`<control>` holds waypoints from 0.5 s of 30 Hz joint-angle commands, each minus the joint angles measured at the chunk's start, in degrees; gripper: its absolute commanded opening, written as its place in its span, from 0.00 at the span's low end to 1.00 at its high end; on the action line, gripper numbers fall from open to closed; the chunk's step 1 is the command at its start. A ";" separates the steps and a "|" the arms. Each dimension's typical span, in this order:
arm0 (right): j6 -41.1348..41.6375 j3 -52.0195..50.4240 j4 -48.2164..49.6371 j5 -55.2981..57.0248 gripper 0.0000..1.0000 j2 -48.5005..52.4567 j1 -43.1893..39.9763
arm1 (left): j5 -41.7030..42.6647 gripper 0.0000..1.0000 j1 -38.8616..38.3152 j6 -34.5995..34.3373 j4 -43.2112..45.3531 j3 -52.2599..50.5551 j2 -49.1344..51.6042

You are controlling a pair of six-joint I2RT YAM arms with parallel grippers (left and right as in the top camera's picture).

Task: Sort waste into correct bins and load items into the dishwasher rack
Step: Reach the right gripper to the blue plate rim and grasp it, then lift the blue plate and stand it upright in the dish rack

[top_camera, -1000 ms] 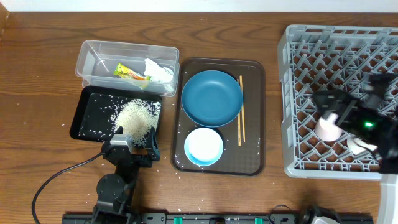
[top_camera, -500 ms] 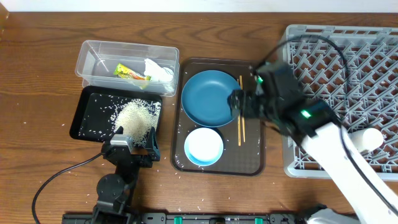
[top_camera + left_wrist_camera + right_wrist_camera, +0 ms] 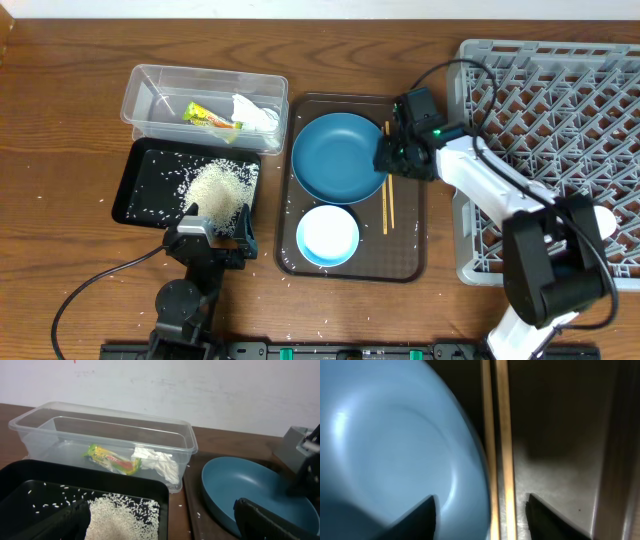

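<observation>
**Overhead.** Your right gripper [image 3: 385, 165] sits low over the brown serving tray [image 3: 410, 250], at the right rim of the blue plate [image 3: 335, 155]. The chopsticks [image 3: 387, 210] lie just beside that rim and run under the gripper. The bowl [image 3: 327, 235] rests on the same tray, nearer the front edge and close to the plate. The clear tub [image 3: 150, 85] holds the wrapper [image 3: 205, 116] and the tissue [image 3: 255, 113]. The black tray [image 3: 140, 190] lies just in front of the tub and carries the rice [image 3: 218, 188] in a heap. A few stray grains lie on the worktop [image 3: 60, 130]. The rack [image 3: 470, 150] stands at the right. A white cup [image 3: 604, 222] shows in its near part, partly hidden by your right arm. Your left gripper [image 3: 217, 232] hangs at the near edge of the black tray.

**Left wrist.** The left fingers [image 3: 270, 520] stand wide apart with nothing between them. Ahead you see the rice heap, and behind it the tub with wrapper and tissue. The plate is to the right, with the dark right gripper at its far edge.

**Right wrist.** The view is close and blurred. The right fingers [image 3: 415, 520] stand apart and are not clamped on anything. One is over the plate and the other over bare tray. The plate rim and both chopsticks, lying side by side, run between them.
</observation>
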 commanded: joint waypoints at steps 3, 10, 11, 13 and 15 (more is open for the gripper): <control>0.39 0.59 -0.94 -1.55 0.11 1.16 -0.50 | -0.28 0.94 -0.09 -0.52 -0.90 -1.86 -0.37; -1.88 0.63 -3.63 -1.29 0.01 -6.54 -4.90 | -0.28 0.94 -0.09 -0.52 -0.90 -1.86 -0.37; -2.62 0.66 -4.26 -0.81 0.01 -8.55 -5.64 | -0.28 0.94 -0.09 -0.52 -0.90 -1.86 -0.37; -3.74 0.66 -5.79 3.19 0.01 -13.49 -6.71 | -0.28 0.94 -0.09 -0.52 -0.90 -1.86 -0.37; -3.74 0.66 -7.52 10.91 0.01 -19.45 -7.19 | -0.28 0.94 -0.09 -0.52 -0.90 -1.86 -0.37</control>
